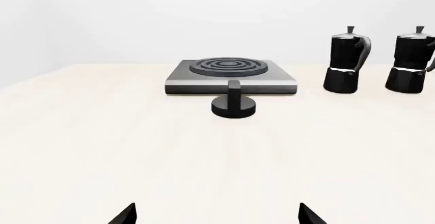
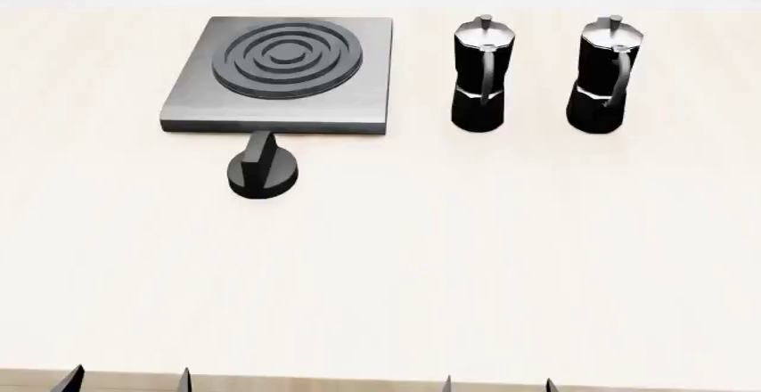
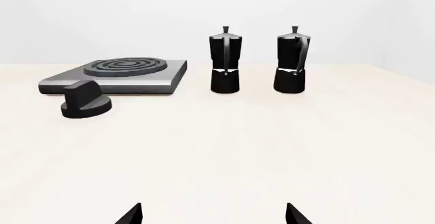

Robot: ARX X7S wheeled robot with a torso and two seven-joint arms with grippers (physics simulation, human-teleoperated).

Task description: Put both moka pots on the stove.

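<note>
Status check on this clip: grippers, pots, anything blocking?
Left gripper and right gripper open, empty. Both moka pots standing beside stove. Dial knob fronts stove; path clear.

Pale table [image 2: 476, 258] bearing stove [image 2: 356, 89], dial knob [image 2: 263, 174] just before it, two upright moka pots [image 2: 480, 76] [image 2: 607, 78] beside.

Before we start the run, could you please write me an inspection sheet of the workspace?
Surface: pale table, bare in front.
Job's things: stove at far left, burner unoccupied; left moka pot and right moka pot upright beside it on the robot's right, apart from each other, lids on.
Clutter: black dial knob on the table just in front of the stove.
Hands: left hand and right hand at the near edge, only fingertips showing, both open, holding nothing.
Cables: nothing seen.
Surroundings: plain white backdrop.
</note>
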